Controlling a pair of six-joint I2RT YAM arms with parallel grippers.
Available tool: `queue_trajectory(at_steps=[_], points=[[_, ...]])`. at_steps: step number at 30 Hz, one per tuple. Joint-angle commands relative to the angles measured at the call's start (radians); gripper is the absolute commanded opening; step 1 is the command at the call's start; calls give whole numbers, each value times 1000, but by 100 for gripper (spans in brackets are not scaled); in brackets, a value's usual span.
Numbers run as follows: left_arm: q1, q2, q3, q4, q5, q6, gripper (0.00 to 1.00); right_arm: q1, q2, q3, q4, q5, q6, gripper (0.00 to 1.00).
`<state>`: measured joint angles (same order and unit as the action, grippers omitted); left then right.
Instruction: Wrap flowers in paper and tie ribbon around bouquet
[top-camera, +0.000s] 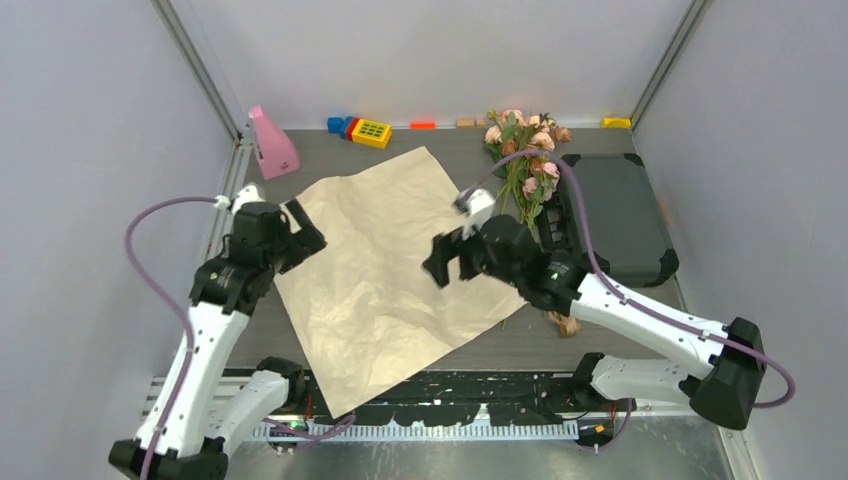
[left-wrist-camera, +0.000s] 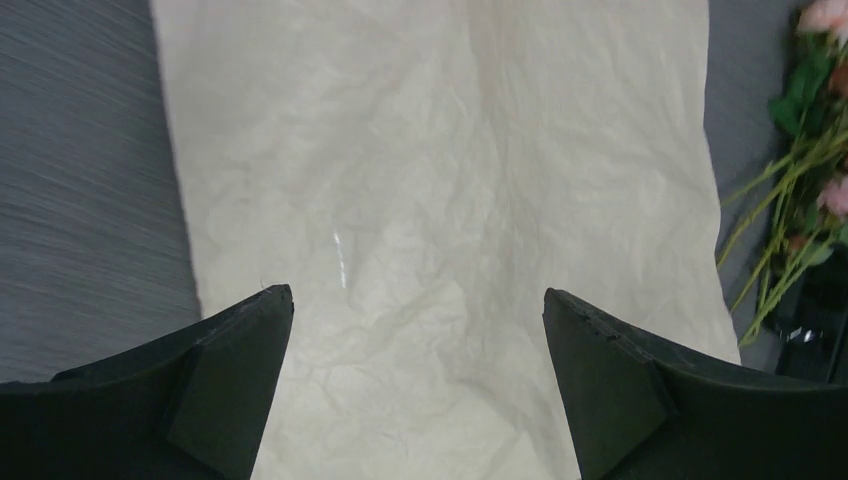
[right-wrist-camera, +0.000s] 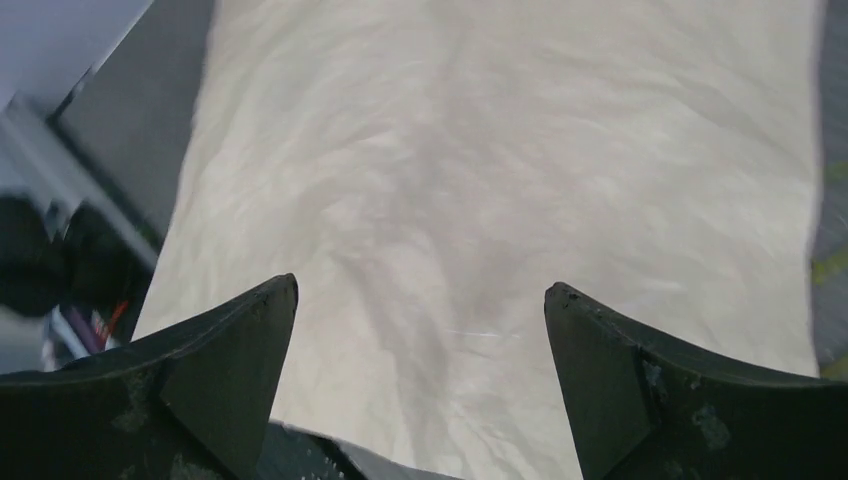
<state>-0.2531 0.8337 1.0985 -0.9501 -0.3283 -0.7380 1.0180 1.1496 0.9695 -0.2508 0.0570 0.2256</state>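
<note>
Left end effector (left-wrist-camera: 418, 300): your jaws wide, empty, at the paper's (top-camera: 390, 260) left edge.
Right end effector (right-wrist-camera: 420, 290): wide, empty, over paper.
Paper: flat on table (top-camera: 440, 145).
Flowers (top-camera: 525, 150): just right of it, maybe touching.

Soft, even light from above — shadows faint. A thin glare streak marks the paper (left-wrist-camera: 440, 200) in the left wrist view; the right wrist view is blurred — worst at left.

One sheet of paper (top-camera: 390, 260), one bunch of flowers (top-camera: 525, 150), one dark case (top-camera: 615, 215), one pink cone (top-camera: 272, 145) and two robot arms are shown: left arm (top-camera: 203, 340), right arm (top-camera: 640, 313).
</note>
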Motion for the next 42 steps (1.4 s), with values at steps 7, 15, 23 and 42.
queue_trajectory(at_steps=[7,15,23,42], points=[[2,284,-313,357,421,7,100,-459,163,39,-9,338,399,92],[0,374,-494,508,471,-22,100,-638,536,270,-34,246,348,67],[0,296,-624,577,552,-81,100,-692,774,417,-59,223,273,58],[0,-6,-727,511,590,-134,100,-745,955,663,-106,248,137,8]])
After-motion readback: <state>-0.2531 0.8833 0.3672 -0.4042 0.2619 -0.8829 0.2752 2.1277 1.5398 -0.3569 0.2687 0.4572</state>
